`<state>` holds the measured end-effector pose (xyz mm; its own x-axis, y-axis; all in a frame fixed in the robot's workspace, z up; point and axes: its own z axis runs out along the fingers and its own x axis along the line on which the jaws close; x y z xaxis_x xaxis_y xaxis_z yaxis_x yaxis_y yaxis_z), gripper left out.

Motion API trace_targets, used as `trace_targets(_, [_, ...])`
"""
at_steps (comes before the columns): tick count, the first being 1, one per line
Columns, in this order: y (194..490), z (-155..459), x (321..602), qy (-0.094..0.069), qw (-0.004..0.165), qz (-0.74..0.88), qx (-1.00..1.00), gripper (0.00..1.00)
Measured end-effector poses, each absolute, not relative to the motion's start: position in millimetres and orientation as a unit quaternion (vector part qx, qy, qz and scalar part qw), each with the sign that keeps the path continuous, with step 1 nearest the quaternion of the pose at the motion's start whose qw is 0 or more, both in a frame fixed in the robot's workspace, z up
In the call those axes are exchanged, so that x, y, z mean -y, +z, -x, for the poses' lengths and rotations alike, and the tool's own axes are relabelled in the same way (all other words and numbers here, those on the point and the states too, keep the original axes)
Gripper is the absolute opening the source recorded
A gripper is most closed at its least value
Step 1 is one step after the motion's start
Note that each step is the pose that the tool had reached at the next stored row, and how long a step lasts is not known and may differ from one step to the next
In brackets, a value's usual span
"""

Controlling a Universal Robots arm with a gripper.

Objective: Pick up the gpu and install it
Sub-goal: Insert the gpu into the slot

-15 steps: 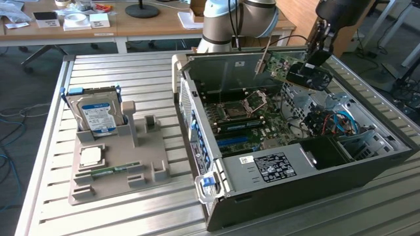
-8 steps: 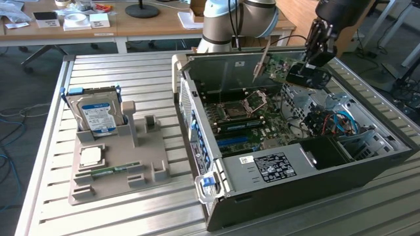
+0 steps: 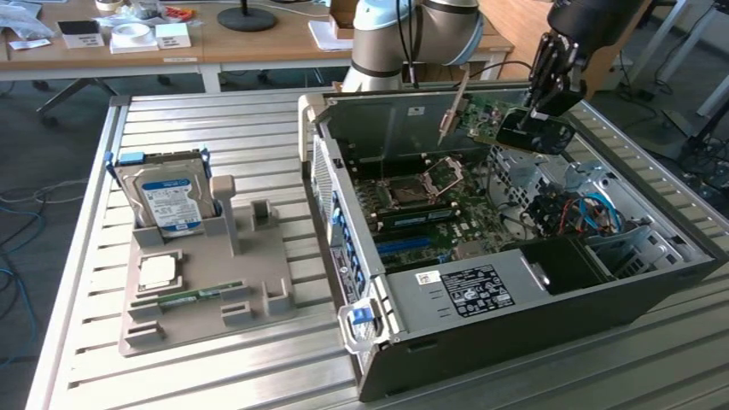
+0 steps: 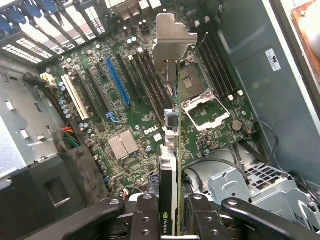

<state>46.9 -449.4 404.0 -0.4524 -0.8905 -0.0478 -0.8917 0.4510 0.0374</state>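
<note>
Open computer case (image 3: 547,320) lies on its side on the slatted metal tabletop (image 3: 228,376), with the motherboard (image 3: 439,226) facing up.

The gpu (image 3: 484,115) hangs in the air over the far end of the case, above its rim and clear of the motherboard. It is not seated in any slot. The jaws are clamped on it, one on each flat face, gripping the end opposite the bracket. The pale metal bracket strip (image 3: 453,111) sits at the end toward the exterior view's left, and the card is tilted. The robot arm (image 3: 399,34) stands behind the case.

In the wrist view the gpu (image 4: 170,150) shows edge-on. Black jaw blocks press on both sides, and an NVIDIA mark (image 4: 166,222) sits near the grip. The bracket (image 4: 172,40) is at the far end of the card, pointing away from the camera. Beneath the card are the motherboard's dark expansion slots. A blue slot (image 4: 117,82) lies to one side and the open CPU socket (image 4: 202,102) to the other. A small silver heatsink (image 4: 123,146) sits close beside the card's line.

On the exterior view's left, well apart from the case, is a grey parts tray (image 3: 200,329). A hard drive (image 3: 171,201) with a blue-white label stands upright in it. A small green memory stick (image 3: 201,295) stands on its long edge near its front.
</note>
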Motion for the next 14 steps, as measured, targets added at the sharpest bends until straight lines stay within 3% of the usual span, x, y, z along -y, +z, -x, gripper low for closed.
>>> trace_targets(14, [403.8, -46.9, 449.4, 0.029, 0.01, 0.554, -0.832, 0.27])
